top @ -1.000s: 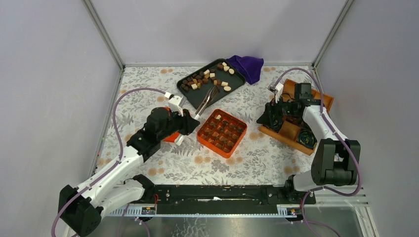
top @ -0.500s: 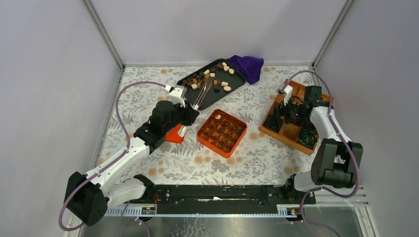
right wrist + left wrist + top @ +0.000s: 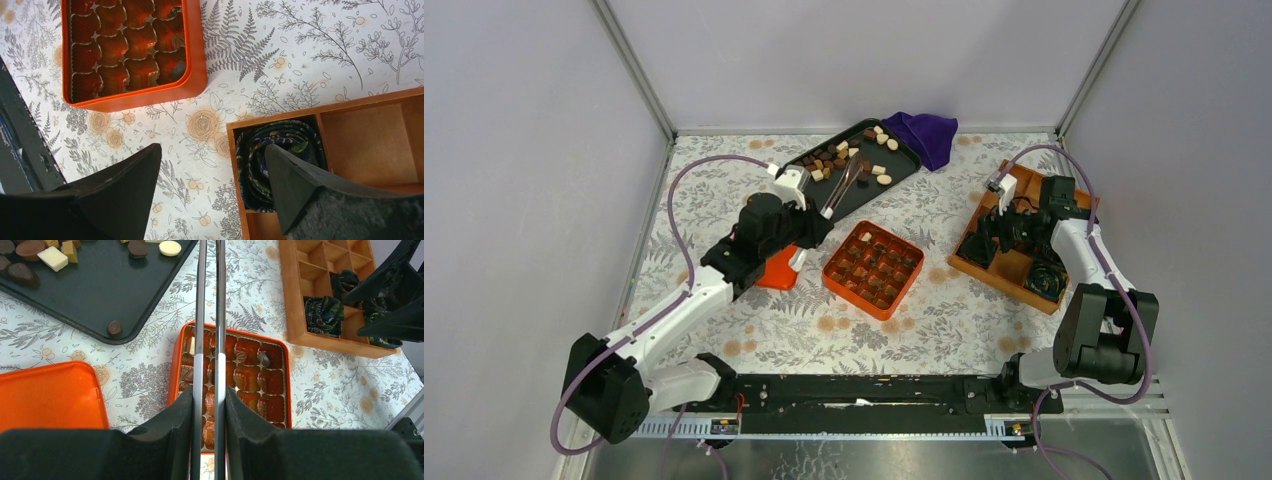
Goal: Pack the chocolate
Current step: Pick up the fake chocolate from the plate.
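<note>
Small dark, brown and cream chocolates [image 3: 844,160] lie on a black tray [image 3: 894,168], also in the left wrist view [image 3: 52,257]. The orange box [image 3: 861,305] holds several pieces in its cups; its rim shows in both wrist views [image 3: 173,365] [image 3: 197,60]. My left gripper [image 3: 809,232] [image 3: 209,392] is shut on metal tongs [image 3: 839,190] [image 3: 200,315], whose tips reach over the tray among the chocolates. My right gripper [image 3: 989,235] [image 3: 212,147] is open and empty above the near-left edge of the wooden box [image 3: 1014,265].
The orange lid [image 3: 774,272] [image 3: 45,395] lies left of the orange box, under my left arm. The wooden compartment box [image 3: 292,300] [image 3: 370,130] holds dark crinkled rolls [image 3: 1046,280] [image 3: 280,155]. A purple cloth [image 3: 924,133] lies behind the tray.
My left arm has moved forward, carrying the tongs' tips from the tray's near edge to over the chocolates. My right gripper has shifted right over the wooden box.
</note>
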`<state>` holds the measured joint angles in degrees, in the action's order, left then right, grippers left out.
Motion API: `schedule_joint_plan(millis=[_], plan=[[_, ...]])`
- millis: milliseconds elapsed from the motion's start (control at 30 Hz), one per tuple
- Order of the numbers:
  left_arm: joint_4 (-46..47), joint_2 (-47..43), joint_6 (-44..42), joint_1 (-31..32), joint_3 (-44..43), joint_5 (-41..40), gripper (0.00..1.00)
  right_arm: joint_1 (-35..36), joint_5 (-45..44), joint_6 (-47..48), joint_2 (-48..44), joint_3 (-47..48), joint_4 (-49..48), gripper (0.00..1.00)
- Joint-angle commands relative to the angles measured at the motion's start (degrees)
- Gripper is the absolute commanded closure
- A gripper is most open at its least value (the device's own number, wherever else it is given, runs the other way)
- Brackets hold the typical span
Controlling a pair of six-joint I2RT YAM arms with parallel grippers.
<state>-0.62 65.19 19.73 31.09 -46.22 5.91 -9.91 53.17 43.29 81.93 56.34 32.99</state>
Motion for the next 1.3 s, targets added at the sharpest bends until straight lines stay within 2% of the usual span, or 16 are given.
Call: schedule_joint_plan(millis=[0, 167, 400, 633, 967, 1267], plan=[[-2.14, 1.52, 0.63, -0.59, -5.38, 0.5, 0.71, -0.37, 1.78, -3.4, -2.06, -0.54, -2.92, 0.17], [-10.97, 3.28, 1.11, -0.59, -9.49, 3.49, 0.72, -0.33, 2.57, -4.11, -1.25, 0.98, -0.79, 0.17], [-16.43, 2.5, -2.85, -0.86, -12.11, 7.32, 0.72, -0.37, -6.12, 2.7, -2.7, 5.44, 10.69, 0.16], [-18.67, -0.24, -5.66, -0.98, -13.59, 7.49, 0.72, -0.45, -5.87, 2.97, -5.72, -1.9, 8.57, 0.16], [-19.25, -1.2, -6.45, -0.95, -11.58, 10.45, 0.72, -2.72, -8.36, 2.59, -15.68, -12.18, 5.62, 0.15], [-20.82, -3.76, -8.01, -0.95, -11.4, 11.66, 0.72, -7.31, -4.62, 4.5, -15.8, -12.49, 6.72, 0.14]])
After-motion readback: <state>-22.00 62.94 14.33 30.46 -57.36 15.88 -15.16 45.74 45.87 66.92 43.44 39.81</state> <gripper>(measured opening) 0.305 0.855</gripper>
